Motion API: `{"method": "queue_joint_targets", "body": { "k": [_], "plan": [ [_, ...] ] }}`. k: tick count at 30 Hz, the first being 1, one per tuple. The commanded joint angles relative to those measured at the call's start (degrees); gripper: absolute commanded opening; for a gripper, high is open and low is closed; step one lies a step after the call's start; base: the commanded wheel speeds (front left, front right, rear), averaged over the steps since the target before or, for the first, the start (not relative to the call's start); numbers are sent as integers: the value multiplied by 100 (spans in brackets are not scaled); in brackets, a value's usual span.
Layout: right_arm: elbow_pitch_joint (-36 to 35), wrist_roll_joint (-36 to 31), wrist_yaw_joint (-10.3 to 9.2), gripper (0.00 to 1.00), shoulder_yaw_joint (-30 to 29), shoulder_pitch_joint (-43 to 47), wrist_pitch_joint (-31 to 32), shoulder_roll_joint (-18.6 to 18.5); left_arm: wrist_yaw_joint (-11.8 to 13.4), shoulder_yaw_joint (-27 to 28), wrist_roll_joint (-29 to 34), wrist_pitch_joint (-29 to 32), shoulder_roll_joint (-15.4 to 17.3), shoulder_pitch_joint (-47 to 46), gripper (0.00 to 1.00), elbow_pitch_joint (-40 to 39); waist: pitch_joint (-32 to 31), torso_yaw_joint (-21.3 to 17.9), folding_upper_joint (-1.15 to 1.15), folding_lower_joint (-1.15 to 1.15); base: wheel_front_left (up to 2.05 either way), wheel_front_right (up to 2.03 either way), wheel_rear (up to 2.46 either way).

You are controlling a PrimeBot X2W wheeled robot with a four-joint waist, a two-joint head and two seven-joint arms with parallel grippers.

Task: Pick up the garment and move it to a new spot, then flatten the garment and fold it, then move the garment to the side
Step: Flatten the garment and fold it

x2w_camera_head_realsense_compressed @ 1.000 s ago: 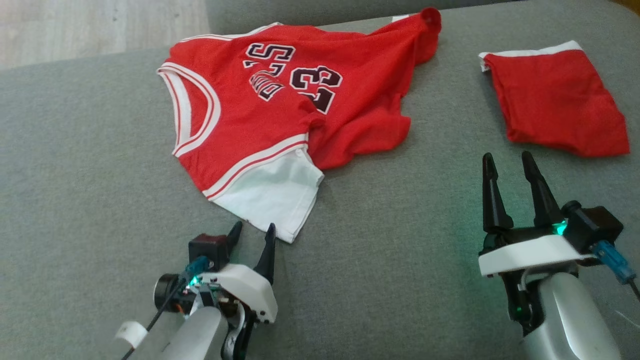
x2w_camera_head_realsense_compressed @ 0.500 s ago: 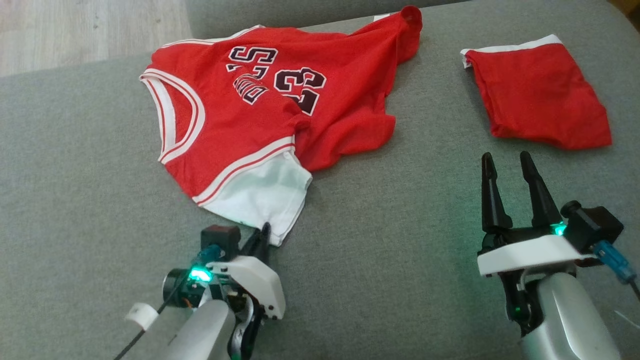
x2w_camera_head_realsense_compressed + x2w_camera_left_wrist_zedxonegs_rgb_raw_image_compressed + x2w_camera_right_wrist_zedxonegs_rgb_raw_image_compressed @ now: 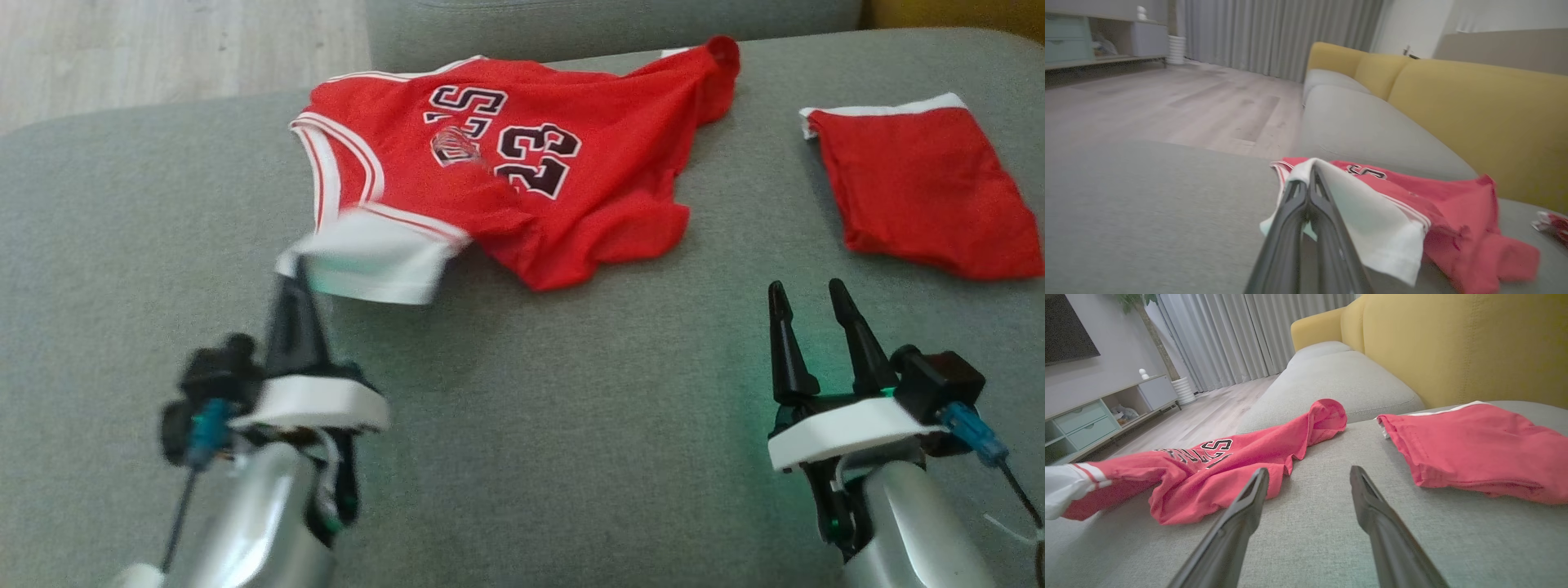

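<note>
The garment is a red basketball jersey with white trim and the number 23, crumpled across the grey sofa seat. My left gripper is shut on its white sleeve and holds that edge lifted off the cushion. In the left wrist view the closed fingers pinch the white sleeve, with the red jersey trailing behind. My right gripper stands open over bare cushion, right of the jersey. From the right wrist, its spread fingers point between the jersey and the other cloth.
A folded red cloth with a white band lies at the right on the seat, also near the right gripper. A yellow backrest rises behind. Wooden floor lies beyond the far cushion edge.
My left gripper closed on the white sleeve, then lifted and pulled it leftward, dragging the jersey. The right gripper stayed put; the head camera shifted.
</note>
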Motion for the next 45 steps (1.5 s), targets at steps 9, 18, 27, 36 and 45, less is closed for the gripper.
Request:
{"method": "queue_joint_targets", "body": {
  "k": [9,18,27,36,45],
  "plan": [
    [71,-30,-4,100,231,-354,36,12,241,1234,429,-121,382,-150,0,-1104,64,249,0,0,0,0,0],
    [196,-62,-4,100,279,-508,151,12,156,1357,902,-123,284,108,100,-800,144,437,0,0,0,0,0],
    [264,-26,-4,100,164,-451,162,12,13,983,1170,-122,225,1,100,-464,33,678,0,0,0,0,0],
    [533,-107,-4,100,256,-651,547,12,-217,559,1257,-123,-3,128,100,-947,122,1075,0,0,0,0,0],
    [1424,-250,-4,100,208,-1198,1041,12,-300,247,1226,-123,-88,98,100,-1046,351,1486,0,0,0,0,0]
  ]
}}
